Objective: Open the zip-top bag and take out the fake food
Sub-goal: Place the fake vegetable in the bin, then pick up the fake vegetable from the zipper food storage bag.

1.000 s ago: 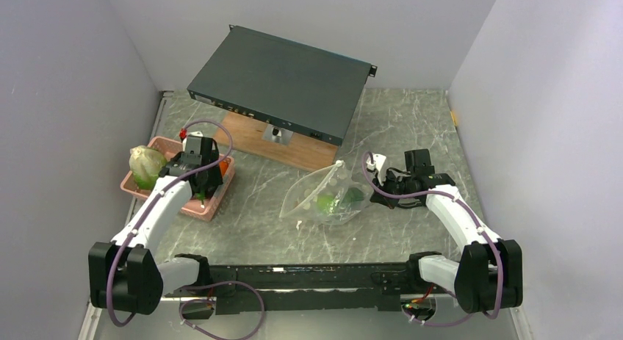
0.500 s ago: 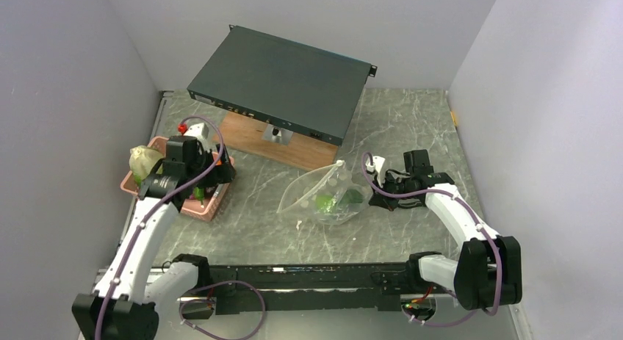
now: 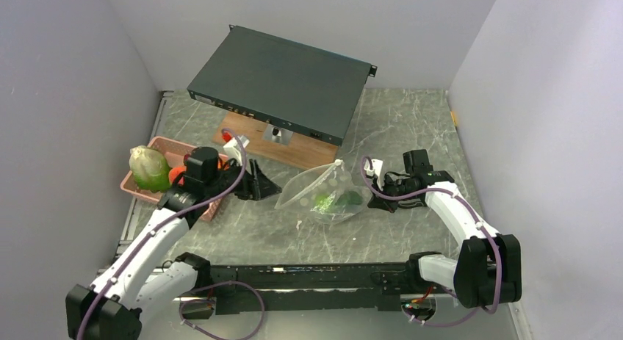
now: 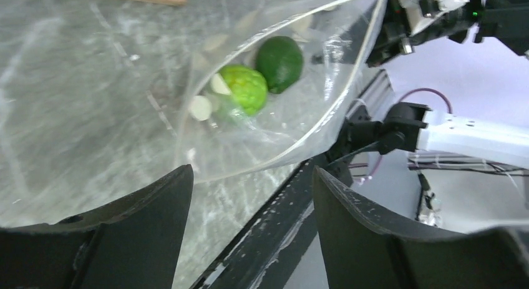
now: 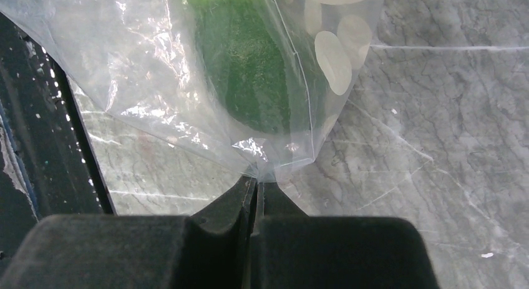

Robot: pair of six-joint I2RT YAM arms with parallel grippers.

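Top external view: the zip-top bag [image 3: 317, 193] lies on the table [image 3: 411, 120] between the two arms, its clear plastic puffed up, with its wide mouth edge running from the lower left up to a peak at the upper right. Inside sit two pieces of fake food: a light green bumpy fruit [image 4: 246, 89] and, touching it, a dark green smooth fruit [image 4: 281, 63], both resting low in the bag toward its right end. A white dot printed on the bag shows just beside the light green one.

The right gripper [image 5: 256, 184] is clamped on the bag's right corner: in the right wrist view its two fingers [image 5: 218, 230] are pressed together with the plastic pinched between their tips, and the dark green fruit bulges just beyond them.

The left gripper [image 3: 266, 186] hangs just beside the bag's left edge, pointing at it. Its fingers [image 4: 143, 233] are spread wide and hold nothing; the left wrist view looks between them at the bag. Whether a fingertip touches the plastic cannot be told.

Farther left stands a pink basket [image 3: 165, 142] with a pale green leafy head [image 3: 149, 170] and a red-orange piece [image 3: 175, 175] in it. Behind the bag, a dark flat metal box [image 3: 283, 83] rests on a wooden block [image 3: 294, 150].
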